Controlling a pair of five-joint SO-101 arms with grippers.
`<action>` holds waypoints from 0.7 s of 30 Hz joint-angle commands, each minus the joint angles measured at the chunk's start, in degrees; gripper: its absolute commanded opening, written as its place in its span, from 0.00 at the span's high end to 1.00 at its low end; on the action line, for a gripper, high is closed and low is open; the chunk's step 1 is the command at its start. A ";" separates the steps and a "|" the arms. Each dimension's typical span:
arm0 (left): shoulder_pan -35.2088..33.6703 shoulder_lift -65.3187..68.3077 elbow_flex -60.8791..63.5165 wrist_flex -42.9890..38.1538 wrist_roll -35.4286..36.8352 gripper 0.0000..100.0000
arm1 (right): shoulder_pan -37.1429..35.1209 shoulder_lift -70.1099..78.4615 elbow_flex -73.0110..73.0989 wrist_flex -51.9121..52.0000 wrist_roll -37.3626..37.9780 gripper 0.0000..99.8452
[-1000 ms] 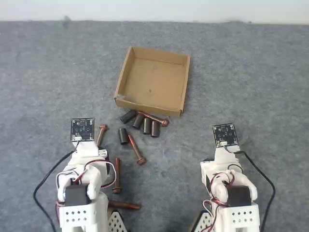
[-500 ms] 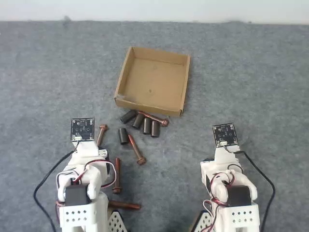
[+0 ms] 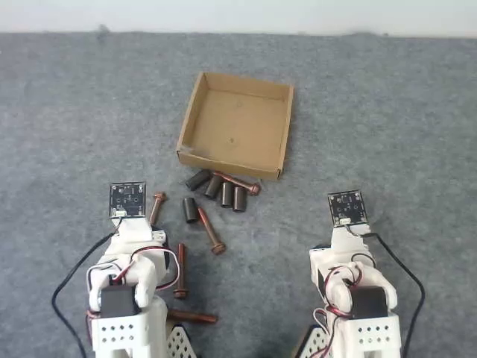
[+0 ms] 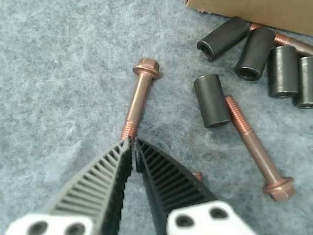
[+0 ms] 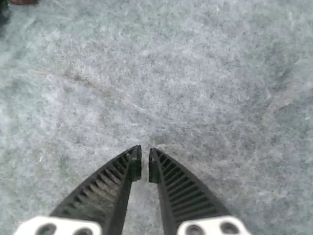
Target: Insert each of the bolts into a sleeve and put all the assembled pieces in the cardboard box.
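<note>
A bolt (image 4: 138, 100) lies just past the closed, empty left gripper (image 4: 133, 147). In the high view, a sleeve (image 3: 191, 209) sits at the bolt's 3 o'clock. The right gripper (image 5: 145, 159) is closed and empty too.

Cardboard box (image 3: 229, 159) sits mid-table (image 3: 387, 112), with a row of sleeves (image 3: 226, 192) and one bolt (image 3: 240, 181) just before its near wall, a lone sleeve (image 3: 190, 209) and four more bolts (image 3: 211, 230) lying nearer the left arm (image 3: 130, 253), and the right arm (image 3: 350, 261) well apart.
</note>
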 commanded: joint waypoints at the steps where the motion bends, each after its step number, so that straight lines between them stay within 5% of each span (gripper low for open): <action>1: -0.09 -0.53 -0.48 0.18 -0.09 0.99 | -0.40 -0.92 1.05 0.31 0.53 0.97; 21: -0.18 -0.62 -0.66 -0.88 -0.35 0.99 | -0.22 -0.92 1.05 0.31 0.53 0.97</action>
